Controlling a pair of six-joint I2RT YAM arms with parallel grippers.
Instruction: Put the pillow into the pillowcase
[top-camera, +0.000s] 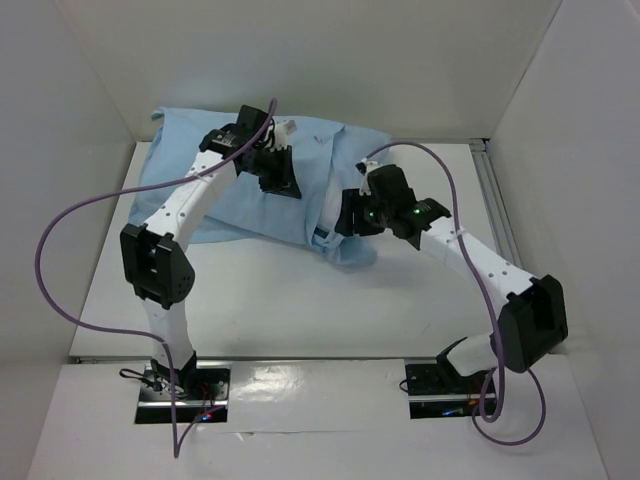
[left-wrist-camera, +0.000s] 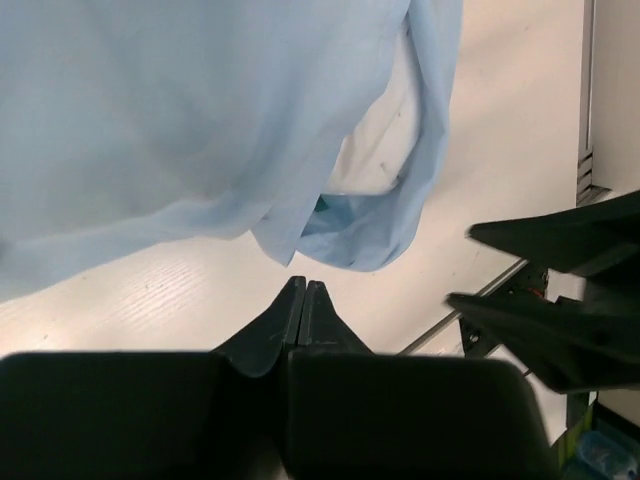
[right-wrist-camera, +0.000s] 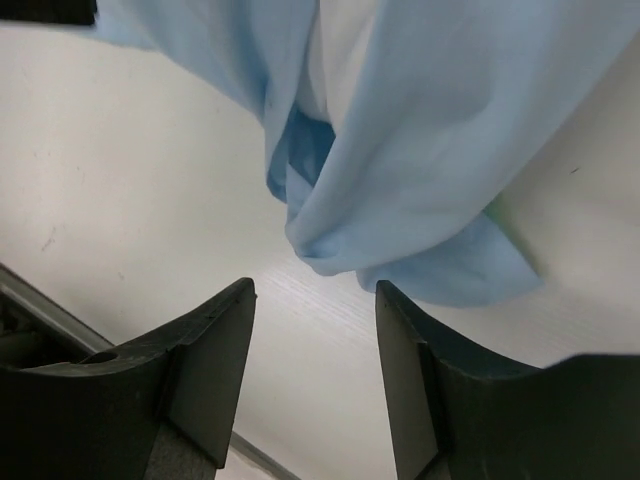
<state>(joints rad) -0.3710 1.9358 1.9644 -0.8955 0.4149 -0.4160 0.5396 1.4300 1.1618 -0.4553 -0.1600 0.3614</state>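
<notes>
The light blue pillowcase (top-camera: 200, 190) lies bulging at the back of the table, with the white pillow (top-camera: 334, 200) showing only at its open right end. My left gripper (top-camera: 288, 183) hovers over the case's middle, shut and empty. In the left wrist view its tips (left-wrist-camera: 303, 287) meet just short of the case's hem (left-wrist-camera: 370, 235), with the pillow (left-wrist-camera: 375, 150) showing inside. My right gripper (top-camera: 343, 220) is open at the case's mouth. In the right wrist view it (right-wrist-camera: 315, 292) sits just below the hanging blue folds (right-wrist-camera: 430, 150), holding nothing, with the pillow (right-wrist-camera: 335, 60) between them.
White enclosure walls stand at the back and both sides. A metal rail (top-camera: 495, 200) runs along the table's right edge and also shows in the left wrist view (left-wrist-camera: 585, 100). The right gripper's fingers (left-wrist-camera: 560, 300) reach into the left wrist view.
</notes>
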